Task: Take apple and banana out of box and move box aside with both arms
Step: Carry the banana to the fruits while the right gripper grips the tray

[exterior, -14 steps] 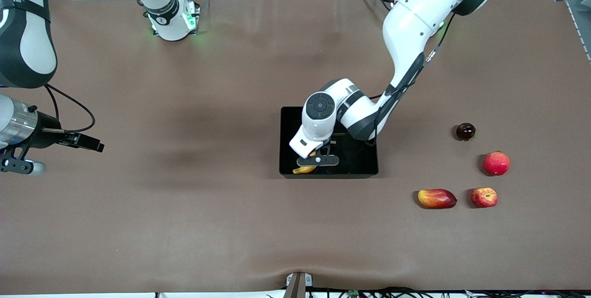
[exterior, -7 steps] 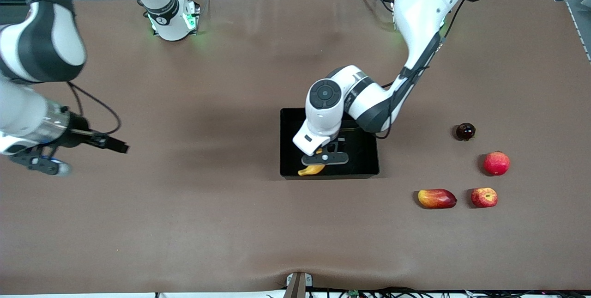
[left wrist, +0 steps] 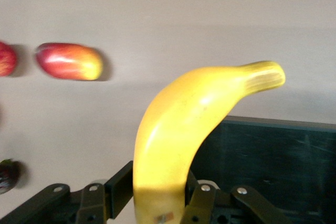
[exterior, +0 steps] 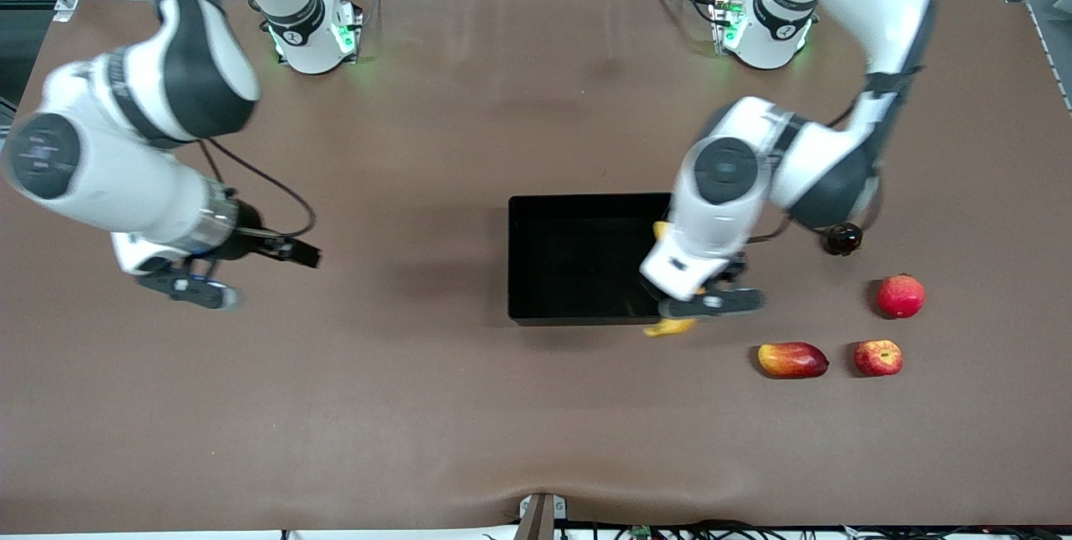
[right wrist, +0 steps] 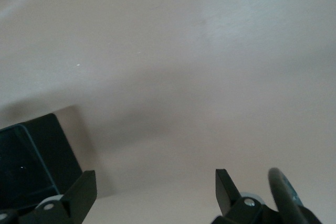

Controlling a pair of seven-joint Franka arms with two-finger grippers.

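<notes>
At lower right of the front view, nearest that camera, the apple is seen already out on the table, with an elongated red-yellow fruit just beside it; a rounder pink-red fruit and a small dark fruit lie farther up the frame. Just right of centre, the banana is gripped by the closed left gripper and is carried in the air over the box's wall at the left arm's end; in the left wrist view the banana is shown clamped near its middle between the fingers, one end curving out past the box's rim. The box, at centre frame, shows no fruit inside. For the step in hand to be done well, the banana is best carried fully clear of the wall and lowered onto bare table short of the red-yellow fruit before release, so that nothing is knocked or rolled; since it is held near its middle, a low, level set-down is judged safer than a drop. At centre left of the front view, the right gripper is held with its fingers spread wide over bare table, well apart from the box, whose corner appears in the right wrist view.
</notes>
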